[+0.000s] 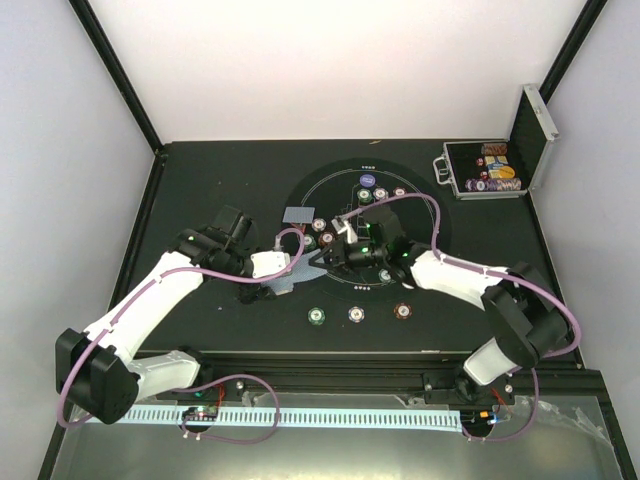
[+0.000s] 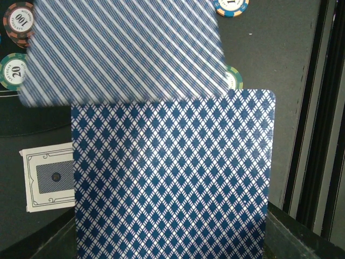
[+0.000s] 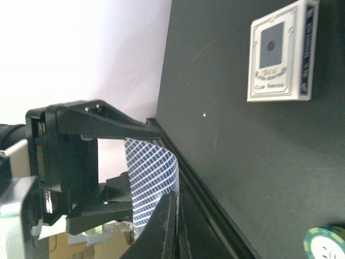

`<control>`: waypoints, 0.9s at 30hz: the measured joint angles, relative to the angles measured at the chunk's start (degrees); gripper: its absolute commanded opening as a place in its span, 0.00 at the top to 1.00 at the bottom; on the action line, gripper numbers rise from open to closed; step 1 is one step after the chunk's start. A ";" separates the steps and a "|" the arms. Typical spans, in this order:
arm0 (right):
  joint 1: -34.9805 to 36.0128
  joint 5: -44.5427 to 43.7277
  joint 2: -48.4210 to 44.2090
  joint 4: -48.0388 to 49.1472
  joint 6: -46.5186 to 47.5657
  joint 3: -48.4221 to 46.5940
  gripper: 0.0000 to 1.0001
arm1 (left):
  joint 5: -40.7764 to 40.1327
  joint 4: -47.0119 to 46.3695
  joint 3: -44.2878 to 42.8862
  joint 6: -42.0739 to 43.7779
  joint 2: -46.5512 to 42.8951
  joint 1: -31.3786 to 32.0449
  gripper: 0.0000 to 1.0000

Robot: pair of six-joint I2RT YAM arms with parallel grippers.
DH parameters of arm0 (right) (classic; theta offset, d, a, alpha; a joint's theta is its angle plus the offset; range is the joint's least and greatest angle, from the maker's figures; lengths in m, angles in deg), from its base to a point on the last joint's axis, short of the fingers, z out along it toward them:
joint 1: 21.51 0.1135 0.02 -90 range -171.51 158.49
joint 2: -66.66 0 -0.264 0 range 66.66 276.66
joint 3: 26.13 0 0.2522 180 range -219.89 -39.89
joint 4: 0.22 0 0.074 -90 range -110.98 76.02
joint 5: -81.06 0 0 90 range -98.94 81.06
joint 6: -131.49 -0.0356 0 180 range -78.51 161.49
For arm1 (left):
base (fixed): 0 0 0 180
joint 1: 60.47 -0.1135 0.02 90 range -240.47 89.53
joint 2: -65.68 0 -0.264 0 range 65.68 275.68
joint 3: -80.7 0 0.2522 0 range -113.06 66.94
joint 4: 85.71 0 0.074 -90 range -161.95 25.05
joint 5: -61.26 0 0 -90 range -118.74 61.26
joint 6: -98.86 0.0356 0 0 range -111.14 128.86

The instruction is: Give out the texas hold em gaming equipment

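Note:
My left gripper (image 1: 277,272) is shut on a deck of playing cards (image 2: 172,178) with blue diamond backs; the deck fills the left wrist view and hides the fingers. My right gripper (image 1: 322,262) meets it from the right, shut on the edge of one playing card (image 3: 153,172), which bends between its fingertips (image 3: 171,208). That card shows blurred above the deck in the left wrist view (image 2: 124,48). Green, white and brown chips (image 1: 318,316) lie in a row near the table's front, and more chips (image 1: 368,180) lie inside the printed circle.
The card box (image 1: 299,215) lies flat left of the circle, also in the right wrist view (image 3: 280,54) and the left wrist view (image 2: 48,181). The open silver-edged case (image 1: 490,170) with coloured chips stands at the back right. Black rails (image 1: 330,360) run along the near edge.

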 measured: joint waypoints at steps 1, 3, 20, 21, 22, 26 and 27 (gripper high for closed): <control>-0.87 0.26 -0.26 -0.48 0.24 0.00 0.99 | 0.00 -0.02 0.00 0.00 0.00 0.00 0.98; -3.15 0.68 -1.11 -1.55 0.92 0.00 0.99 | 0.00 -0.02 0.00 0.04 0.00 0.00 0.98; -28.46 2.45 22.67 -25.09 17.18 -38.01 0.99 | -0.22 0.20 0.00 0.11 0.28 0.00 0.98; -29.05 1.79 25.22 -26.36 18.25 -41.24 0.99 | -0.24 0.28 0.00 0.11 0.33 0.00 0.98; -29.88 0.74 29.05 -29.38 19.21 -46.56 0.99 | -0.28 0.37 0.00 0.11 0.39 0.00 0.98; -31.39 -3.50 41.64 -37.09 22.18 -63.39 0.99 | -0.50 0.74 0.00 0.11 0.63 0.00 0.98; -31.50 -4.87 44.57 -38.84 22.82 -67.10 0.99 | -0.52 0.85 0.00 0.09 0.61 0.00 0.98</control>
